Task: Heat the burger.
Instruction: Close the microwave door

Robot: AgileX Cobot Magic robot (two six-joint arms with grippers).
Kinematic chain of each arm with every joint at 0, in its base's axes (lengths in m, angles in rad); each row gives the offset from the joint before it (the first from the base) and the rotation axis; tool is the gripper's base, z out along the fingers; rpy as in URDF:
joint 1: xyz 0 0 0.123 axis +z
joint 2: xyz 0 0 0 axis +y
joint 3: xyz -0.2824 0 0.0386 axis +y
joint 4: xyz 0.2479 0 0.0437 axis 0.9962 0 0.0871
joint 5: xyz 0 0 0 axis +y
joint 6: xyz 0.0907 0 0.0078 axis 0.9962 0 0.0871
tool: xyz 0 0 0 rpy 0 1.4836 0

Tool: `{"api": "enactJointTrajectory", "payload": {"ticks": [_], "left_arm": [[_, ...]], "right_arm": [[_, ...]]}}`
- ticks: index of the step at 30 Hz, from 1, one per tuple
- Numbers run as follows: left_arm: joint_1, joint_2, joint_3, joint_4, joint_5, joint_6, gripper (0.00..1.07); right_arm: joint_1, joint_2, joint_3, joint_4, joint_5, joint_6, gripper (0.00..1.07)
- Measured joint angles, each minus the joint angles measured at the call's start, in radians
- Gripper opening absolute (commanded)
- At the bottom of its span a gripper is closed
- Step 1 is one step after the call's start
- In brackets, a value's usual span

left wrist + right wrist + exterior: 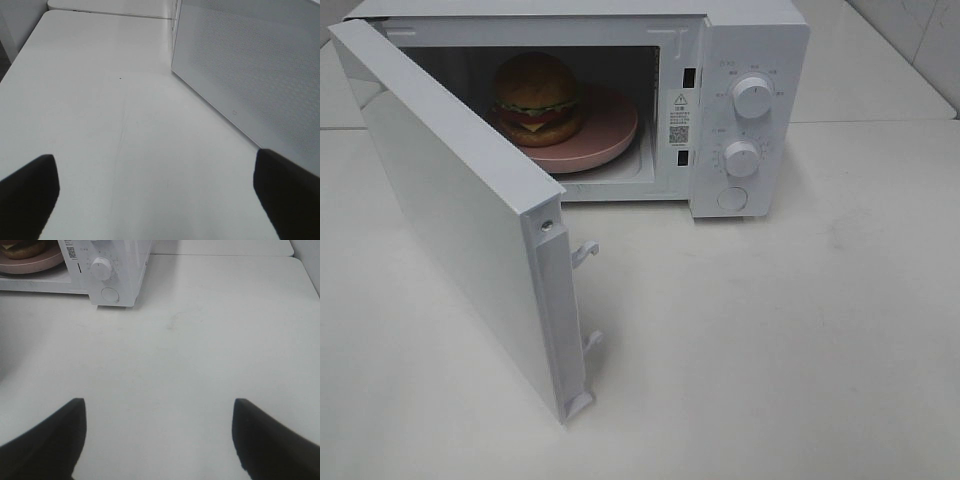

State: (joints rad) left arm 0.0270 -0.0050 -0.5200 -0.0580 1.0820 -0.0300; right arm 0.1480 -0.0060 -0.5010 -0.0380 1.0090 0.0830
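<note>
The burger (538,97), with a glossy brown bun and green, red and yellow layers, sits on a pink plate (610,125) inside the white microwave (750,40). The microwave door (460,210) stands swung wide open toward the front left. In the right wrist view a sliver of the burger (22,247) and plate (35,262) shows at the frame's corner. My left gripper (155,195) is open above bare table beside the door's outer face (250,65). My right gripper (157,440) is open too, over bare table in front of the microwave. Neither arm shows in the high view.
The microwave's control panel has two white knobs (752,97) (742,158) and a round button (731,198). Two latch hooks (586,252) stick out from the door's free edge. The white table (770,350) stretches to the front and right.
</note>
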Motion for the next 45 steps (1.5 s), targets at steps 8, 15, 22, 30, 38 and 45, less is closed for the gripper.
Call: {"api": "enactJointTrajectory", "payload": {"ticks": [8, 15, 22, 30, 38, 45], "left_arm": [[0.0, 0.0, 0.0, 0.0, 0.0, 0.0, 0.98], [0.0, 0.0, 0.0, -0.003, 0.0, 0.0, 0.98], [0.0, 0.002, 0.0, -0.003, 0.0, 0.0, 0.98], [0.0, 0.045, -0.003, 0.001, -0.006, 0.0, 0.96], [0.0, 0.113, -0.031, 0.002, -0.091, 0.0, 0.48], [0.0, 0.191, -0.034, 0.004, -0.198, 0.0, 0.02]], "right_arm": [[0.0, 0.0, 0.0, 0.0, 0.0, 0.0, 0.76], [0.0, 0.0, 0.0, 0.001, 0.0, 0.0, 0.76], [0.0, 0.0, 0.0, 0.005, 0.0, 0.0, 0.76], [0.0, 0.0, 0.0, 0.008, 0.0, 0.0, 0.76], [0.0, 0.0, 0.0, 0.008, 0.0, 0.0, 0.76], [0.0, 0.0, 0.0, 0.008, 0.0, 0.0, 0.76]]}}
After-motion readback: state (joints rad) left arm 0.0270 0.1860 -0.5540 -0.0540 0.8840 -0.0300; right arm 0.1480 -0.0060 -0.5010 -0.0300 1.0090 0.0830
